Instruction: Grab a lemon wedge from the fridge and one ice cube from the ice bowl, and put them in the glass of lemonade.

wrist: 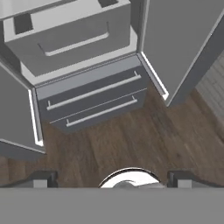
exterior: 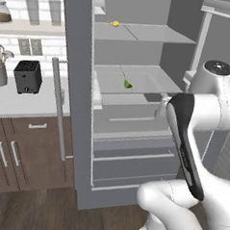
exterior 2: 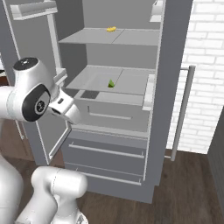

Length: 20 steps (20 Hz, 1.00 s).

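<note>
Hand view looks down at the fridge [wrist: 87,94] drawers, end effector [wrist: 111,179] spread wide and empty; left base view shows the lemon wedge [exterior: 127,84] shelved.

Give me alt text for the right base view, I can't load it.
The fridge stands with both doors open; a tiny lemon wedge lies on the middle shelf and a small yellow item on the shelf above. The white arm rises at left, below shelf height.

1. The arm [exterior: 192,136] rises, elbow bent, forearm angled forward.
2. The gripper [wrist: 111,179] points down toward the floor.
3. Its fingertips [wrist: 41,179] stand spread wide, holding nothing.
</note>
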Available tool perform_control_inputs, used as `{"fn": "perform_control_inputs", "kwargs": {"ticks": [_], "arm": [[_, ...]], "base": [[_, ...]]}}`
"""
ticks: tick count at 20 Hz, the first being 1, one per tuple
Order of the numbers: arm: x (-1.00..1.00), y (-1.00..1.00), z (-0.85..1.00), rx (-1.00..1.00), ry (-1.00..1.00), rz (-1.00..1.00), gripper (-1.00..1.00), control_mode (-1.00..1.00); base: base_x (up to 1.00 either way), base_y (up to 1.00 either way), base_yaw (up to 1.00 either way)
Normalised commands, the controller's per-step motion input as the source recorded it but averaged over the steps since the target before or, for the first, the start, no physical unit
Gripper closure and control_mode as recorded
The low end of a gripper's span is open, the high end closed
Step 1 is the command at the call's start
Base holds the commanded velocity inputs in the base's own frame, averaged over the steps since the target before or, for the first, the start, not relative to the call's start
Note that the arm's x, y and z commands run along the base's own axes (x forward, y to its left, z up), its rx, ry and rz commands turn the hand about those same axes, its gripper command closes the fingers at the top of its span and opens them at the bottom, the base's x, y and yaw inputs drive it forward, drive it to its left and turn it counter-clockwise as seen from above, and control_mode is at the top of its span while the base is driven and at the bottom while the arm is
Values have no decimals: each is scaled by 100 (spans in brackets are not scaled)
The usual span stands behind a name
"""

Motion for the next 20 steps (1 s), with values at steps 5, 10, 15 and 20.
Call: {"fn": "perform_control_inputs", "kwargs": {"ticks": [5,10,15,20], "arm": [[2,-7,-10,-1,-7,0,-100,-100],[0,0,0,0,-7,5,-100,-100],[-16,-2,6,2,-24,24,-100,-100],[-2,0,2,0,-2,1,-100,-100]], "base": [[0,0,0],[0,0,0],[0,0,0],[0,0,0]]}}
